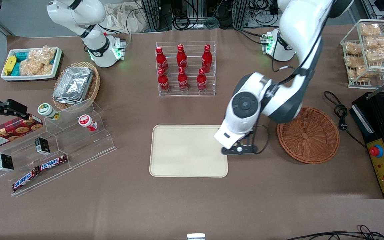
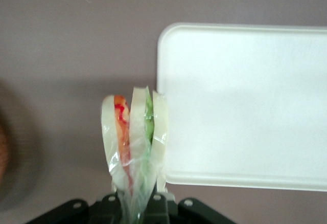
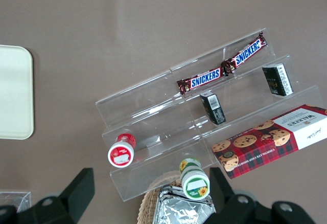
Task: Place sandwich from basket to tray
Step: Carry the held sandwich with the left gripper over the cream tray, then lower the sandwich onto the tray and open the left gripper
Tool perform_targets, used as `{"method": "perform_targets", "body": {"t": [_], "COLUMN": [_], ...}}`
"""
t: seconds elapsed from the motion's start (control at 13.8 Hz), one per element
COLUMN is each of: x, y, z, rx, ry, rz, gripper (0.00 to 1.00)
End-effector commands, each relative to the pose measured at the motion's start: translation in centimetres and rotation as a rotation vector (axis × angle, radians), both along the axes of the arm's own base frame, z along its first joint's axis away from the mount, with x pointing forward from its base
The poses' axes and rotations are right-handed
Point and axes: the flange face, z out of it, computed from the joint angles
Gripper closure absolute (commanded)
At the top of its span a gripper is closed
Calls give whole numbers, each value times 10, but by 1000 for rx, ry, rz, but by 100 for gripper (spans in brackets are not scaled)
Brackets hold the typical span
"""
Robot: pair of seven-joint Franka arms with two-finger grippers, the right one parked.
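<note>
Clamped on the wrapped sandwich (image 2: 134, 142), the jaws hold it upright in the air, above the brown surface (image 1: 185, 206) right at the edge of the cream tray (image 1: 178, 153). That gripper (image 1: 238, 149) hangs between tray and wicker basket (image 1: 308, 135), which lies toward the working arm's end.

Left arm's pincer (image 2: 134, 203) clamped, pointing straight down.

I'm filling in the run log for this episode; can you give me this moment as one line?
phase: carry | gripper: shut on sandwich, at the tray edge nearest basket | basket: empty | tray: bare | release: not yet done
</note>
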Motion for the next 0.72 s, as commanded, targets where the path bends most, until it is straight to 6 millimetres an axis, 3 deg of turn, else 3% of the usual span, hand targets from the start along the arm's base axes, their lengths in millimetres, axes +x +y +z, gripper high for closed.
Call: {"method": "perform_targets", "body": {"t": [0.0,0.22,0.43,0.51,0.58,0.65], "x": [15,20,21,22,20,19], "y": [-5,-14,-31,-32,-34,-37], "z": [-37,-84,-114,-117,-115,-114], "rx": [-21,-64,-132,-142,-146,-146], "ry": [-24,-47,-122,-133,-133,-134], "rz": [-17,-32,-48,-35,-24,-6], "gripper": [100,100,100,88,57,1]}}
